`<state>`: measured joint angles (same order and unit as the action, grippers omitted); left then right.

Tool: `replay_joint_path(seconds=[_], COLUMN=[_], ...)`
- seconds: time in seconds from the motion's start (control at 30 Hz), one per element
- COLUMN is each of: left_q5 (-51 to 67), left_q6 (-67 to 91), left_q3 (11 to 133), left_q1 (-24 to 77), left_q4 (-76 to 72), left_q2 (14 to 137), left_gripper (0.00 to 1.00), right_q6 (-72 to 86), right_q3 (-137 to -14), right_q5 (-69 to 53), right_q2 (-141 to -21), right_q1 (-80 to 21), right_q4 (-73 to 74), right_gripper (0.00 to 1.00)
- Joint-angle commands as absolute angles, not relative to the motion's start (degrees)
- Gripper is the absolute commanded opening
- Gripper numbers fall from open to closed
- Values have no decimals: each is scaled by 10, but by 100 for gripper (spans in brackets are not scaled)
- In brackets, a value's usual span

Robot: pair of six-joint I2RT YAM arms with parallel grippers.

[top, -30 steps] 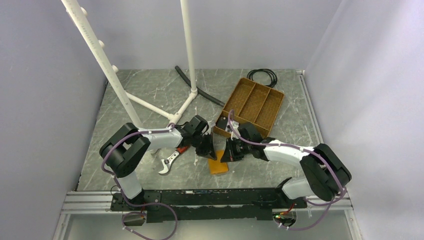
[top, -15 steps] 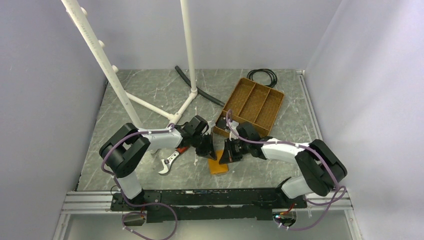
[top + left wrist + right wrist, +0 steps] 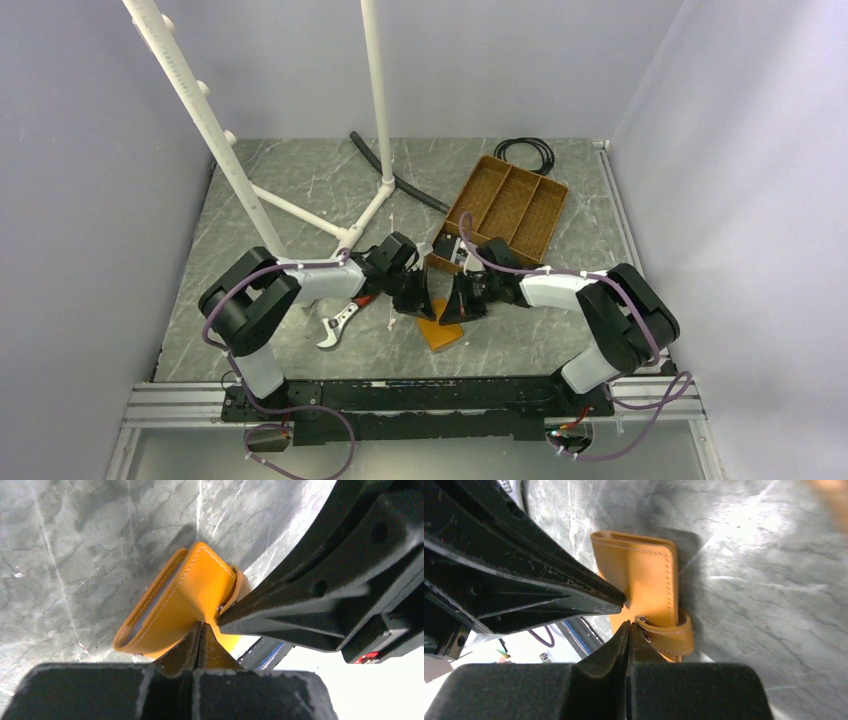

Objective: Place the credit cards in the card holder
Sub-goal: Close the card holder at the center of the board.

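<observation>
The card holder (image 3: 441, 335) is a small orange leather wallet lying folded on the marble table (image 3: 300, 190) between the two arms. My left gripper (image 3: 423, 303) is shut, and its tips (image 3: 201, 626) press against the holder's (image 3: 175, 600) near face. My right gripper (image 3: 455, 308) is shut too, with its tips (image 3: 628, 625) at the holder's (image 3: 649, 575) snap strap (image 3: 669, 632). Nothing shows between either pair of fingers. The two grippers meet tip to tip over the holder. The credit cards show only as a small dark-and-white patch (image 3: 446, 247) by the tray's near corner, partly hidden by the right arm.
A brown divided tray (image 3: 510, 205) sits at the back right. A white pipe frame (image 3: 300, 210) stands at the back left, with a black hose (image 3: 400, 185) beyond it and a coiled black cable (image 3: 525, 150) at the far edge. A red-handled tool (image 3: 340, 320) lies left of the holder.
The right gripper has turned with its fingers staying in about the same place. The card holder has turned from straight to skewed on the table. Both grippers stayed shut.
</observation>
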<state>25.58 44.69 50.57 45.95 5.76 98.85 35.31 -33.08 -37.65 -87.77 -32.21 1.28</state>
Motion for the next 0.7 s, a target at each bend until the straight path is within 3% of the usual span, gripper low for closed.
replay_joint_path(seconds=[0.0, 0.2, 0.33, 0.43, 0.67], left_q5=[234, 233, 235, 238, 237], left_q6=[439, 439, 439, 440, 437], left_q3=[490, 490, 490, 489, 496], left_q1=[469, 469, 469, 469, 469], left_q4=[79, 80, 78, 74, 83], left_q2=[992, 990, 992, 994, 987], left_gripper=[0, 0, 0, 0, 0], right_q6=[343, 319, 299, 264, 223], right_q3=[-351, -382, -405, -455, -442], right_q5=[-305, -304, -332, -272, -117], right_q2=[-900, -951, -900, -834, -754], right_q1=[-292, -287, -297, -329, -406], right_q4=[85, 111, 132, 213, 227], right_gripper=[0, 0, 2, 17, 40])
